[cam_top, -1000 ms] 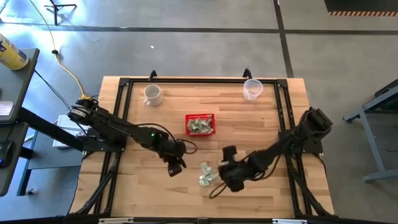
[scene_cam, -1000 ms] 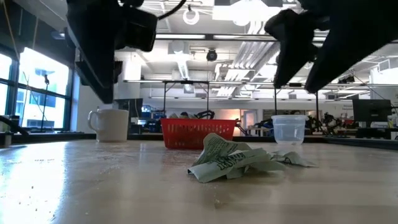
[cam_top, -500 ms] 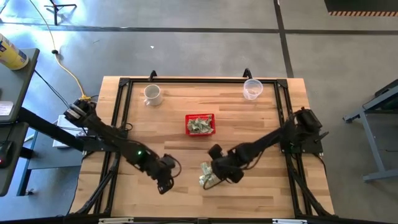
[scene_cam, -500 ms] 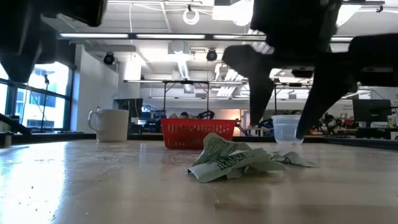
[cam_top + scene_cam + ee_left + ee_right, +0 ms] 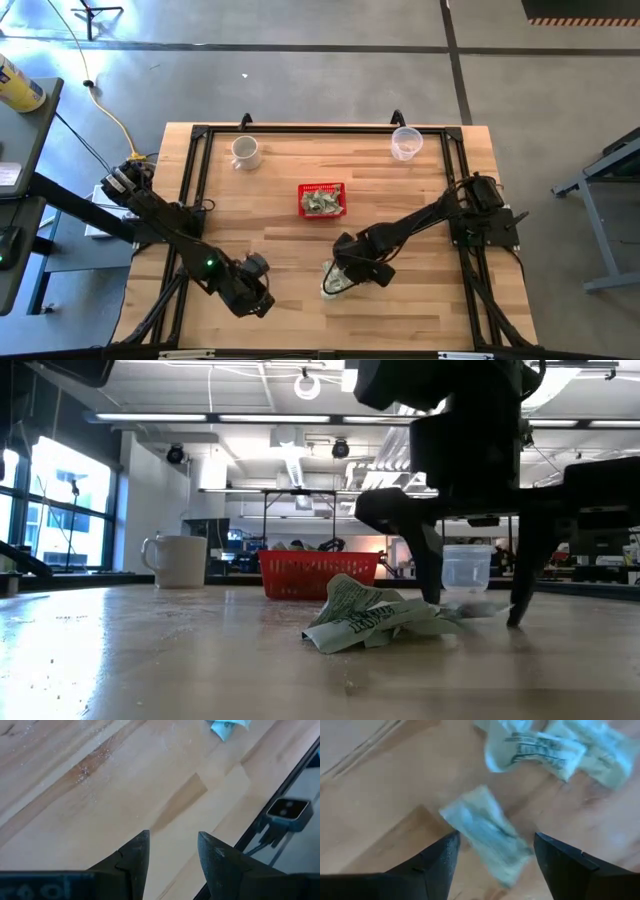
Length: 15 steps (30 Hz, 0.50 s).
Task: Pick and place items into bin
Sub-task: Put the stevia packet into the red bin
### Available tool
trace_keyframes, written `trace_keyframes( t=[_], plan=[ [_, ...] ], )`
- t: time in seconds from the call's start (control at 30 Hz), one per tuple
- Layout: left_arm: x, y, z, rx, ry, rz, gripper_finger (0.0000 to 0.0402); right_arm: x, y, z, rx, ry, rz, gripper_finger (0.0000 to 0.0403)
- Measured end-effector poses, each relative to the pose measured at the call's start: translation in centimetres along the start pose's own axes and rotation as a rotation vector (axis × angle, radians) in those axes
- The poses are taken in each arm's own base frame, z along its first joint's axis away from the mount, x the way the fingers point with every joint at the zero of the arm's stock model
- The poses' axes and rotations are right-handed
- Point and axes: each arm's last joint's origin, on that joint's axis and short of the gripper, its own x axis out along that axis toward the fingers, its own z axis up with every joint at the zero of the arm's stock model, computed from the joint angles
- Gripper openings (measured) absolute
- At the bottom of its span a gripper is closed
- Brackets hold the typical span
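Presently the step in hand is the pick. The right gripper (image 5: 470,622) stands low over the loose items (image 5: 334,280) on the near-centre part of the table (image 5: 420,320), its fingers (image 5: 432,865) spread wide with one crumpled green-and-white piece (image 5: 487,832) lying between them, not yet pinched. In the low view both fingertips reach the wood, straddling the right edge of the pile (image 5: 385,620). Other pieces (image 5: 545,747) lie just beyond the claw.

The left gripper (image 5: 172,852) waits over bare wood at the near left of the table, fingers apart at a moderate gap, holding nothing.

The bin (image 5: 322,199), a red mesh basket, sits mid-table, farther off than the pile, and already holds several pieces. Judged from this, the task is well along but unfinished.

The next move calls for closing on the straddled piece, lifting clear, then carrying it toward the far side to the basket's open top and releasing above it.

Other things: a white mug (image 5: 245,151) at the far left and a clear plastic cup (image 5: 405,142) at the far right, both well apart from the route. Nothing stands between pile and basket. The risks are that the thin wrapper slides out of a flat pinch, or that neighbouring pieces get dragged along or scattered.
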Motion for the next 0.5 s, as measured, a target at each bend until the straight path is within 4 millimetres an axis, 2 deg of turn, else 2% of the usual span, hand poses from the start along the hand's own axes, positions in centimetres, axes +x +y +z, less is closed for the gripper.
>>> trace_keyframes(
  t=[0.13,0.23,0.33,0.5],
  plan=[
    [-0.1,0.0,-0.3,-0.036,-0.024,-0.003,0.0200,0.8,0.1,-0.3,0.031,0.051,0.020,0.0241],
    [-0.1,0.0,-0.2,-0.043,-0.027,-0.003,0.0200,1.2,0.2,-0.7,0.127,0.097,0.021,0.0208],
    [-0.1,0.0,-0.2,-0.043,-0.033,-0.003,0.0200,1.1,0.1,-1.0,0.238,0.121,0.028,0.0152],
    [-0.1,0.0,-0.2,-0.038,-0.033,0.003,0.0200,0.8,-0.4,-1.4,0.452,0.124,-0.001,0.0034]
  ],
)
